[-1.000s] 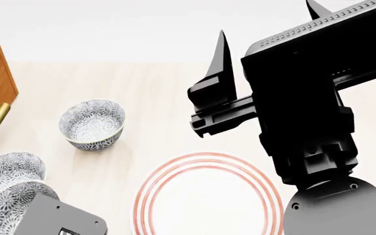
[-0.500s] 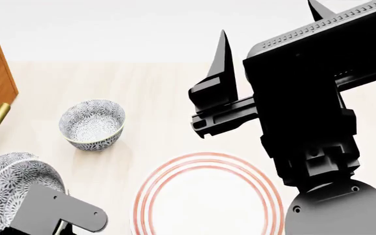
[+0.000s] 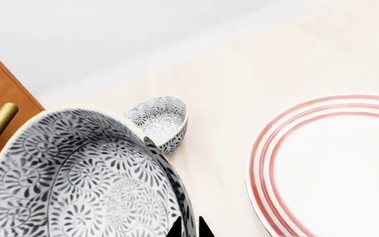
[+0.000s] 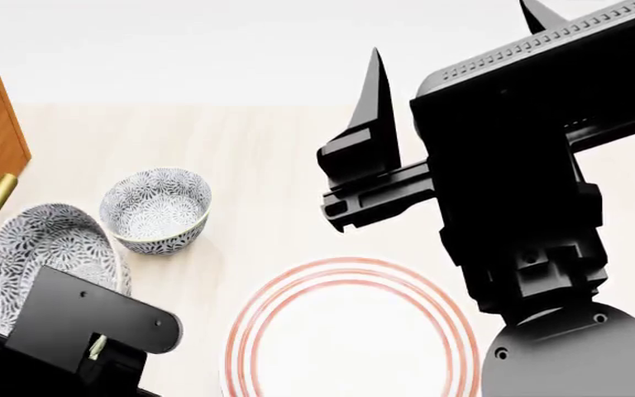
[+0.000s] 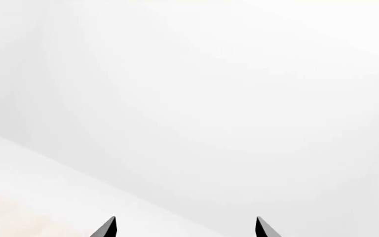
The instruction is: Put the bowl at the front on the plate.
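Fingertips of the left gripper (image 3: 188, 228) show only as two dark points pinched on the rim of the small deep white bowl with its dense grey-blue floral pattern (image 3: 77, 182), one inside the wall and one outside, so the bowl hangs tilted from a thin edge hold, off the pale wooden table (image 4: 262, 157) and to the left of the wide flat white plate with three thin red rings (image 4: 350, 331). That narrow purchase is the main worry: a glazed rim could slip or swing between the tips if the arm moves sideways briskly, and the bowl would drop short of the plate. A second matching patterned bowl (image 4: 155, 208) sits upright on the table just beyond the carried one, near enough that a low or wide swing might clip it. Setting down tilted could also land the bowl on its edge and let it roll across the plate. Raised clear over the table, the right gripper (image 5: 185, 228) has its fingers spread and empty.
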Controlling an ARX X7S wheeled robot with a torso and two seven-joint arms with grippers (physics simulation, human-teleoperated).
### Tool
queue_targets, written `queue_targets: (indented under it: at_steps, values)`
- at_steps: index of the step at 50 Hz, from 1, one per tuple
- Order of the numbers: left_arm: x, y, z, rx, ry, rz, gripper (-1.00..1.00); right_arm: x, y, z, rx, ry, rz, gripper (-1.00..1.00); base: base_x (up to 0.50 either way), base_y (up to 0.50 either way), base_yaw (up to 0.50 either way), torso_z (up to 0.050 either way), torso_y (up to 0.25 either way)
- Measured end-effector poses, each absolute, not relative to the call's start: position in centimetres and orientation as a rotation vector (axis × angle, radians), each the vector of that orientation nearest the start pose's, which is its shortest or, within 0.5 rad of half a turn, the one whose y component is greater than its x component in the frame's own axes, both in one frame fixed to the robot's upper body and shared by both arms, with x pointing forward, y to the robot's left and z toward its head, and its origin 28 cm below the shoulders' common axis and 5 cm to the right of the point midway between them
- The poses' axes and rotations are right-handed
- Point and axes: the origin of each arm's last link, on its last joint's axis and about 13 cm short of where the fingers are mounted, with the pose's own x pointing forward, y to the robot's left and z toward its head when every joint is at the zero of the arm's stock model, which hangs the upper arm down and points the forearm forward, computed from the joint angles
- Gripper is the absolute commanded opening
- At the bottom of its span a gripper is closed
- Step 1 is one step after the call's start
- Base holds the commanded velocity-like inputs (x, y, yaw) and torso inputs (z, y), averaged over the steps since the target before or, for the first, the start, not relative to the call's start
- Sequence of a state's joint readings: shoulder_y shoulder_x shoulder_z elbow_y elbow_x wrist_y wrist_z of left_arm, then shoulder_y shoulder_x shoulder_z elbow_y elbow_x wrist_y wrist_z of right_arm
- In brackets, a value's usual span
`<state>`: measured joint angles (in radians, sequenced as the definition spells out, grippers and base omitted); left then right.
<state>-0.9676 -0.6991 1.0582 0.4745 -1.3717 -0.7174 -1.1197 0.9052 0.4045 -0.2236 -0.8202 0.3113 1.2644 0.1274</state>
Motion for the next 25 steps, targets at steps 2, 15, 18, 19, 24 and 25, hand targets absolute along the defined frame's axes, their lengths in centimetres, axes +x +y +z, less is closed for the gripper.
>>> queue_targets:
  at_steps: [2,15,18,19,24,25]
  values:
    - [22.4,17.8,16.9,0.336,0.298,-0.140,-1.00,24.0,-11.6,28.1,-0.396,-0.365,0.102,1.00,0.00,0.00,0.00,0.000,0.000]
    - [23.3,17.5,17.5,0.329,0.207,-0.165,-1.00,24.0,-11.6,28.2,-0.399,-0.368,0.108,1.00,0.00,0.00,0.00,0.000,0.001]
    - [23.5,17.5,17.6,0.331,0.190,-0.171,-1.00,24.0,-11.6,28.3,-0.400,-0.370,0.109,1.00,0.00,0.00,0.00,0.000,0.000]
    - [23.6,17.5,17.7,0.332,0.185,-0.172,-1.00,24.0,-11.6,28.3,-0.400,-0.370,0.109,1.00,0.00,0.00,0.00,0.000,0.000]
    - [24.0,17.4,17.9,0.341,0.163,-0.176,-1.00,24.0,-11.6,28.3,-0.401,-0.375,0.111,1.00,0.00,0.00,0.00,0.000,0.000]
    - [24.0,17.3,17.9,0.343,0.159,-0.177,-1.00,24.0,-11.6,28.3,-0.401,-0.376,0.112,1.00,0.00,0.00,0.00,0.000,0.000]
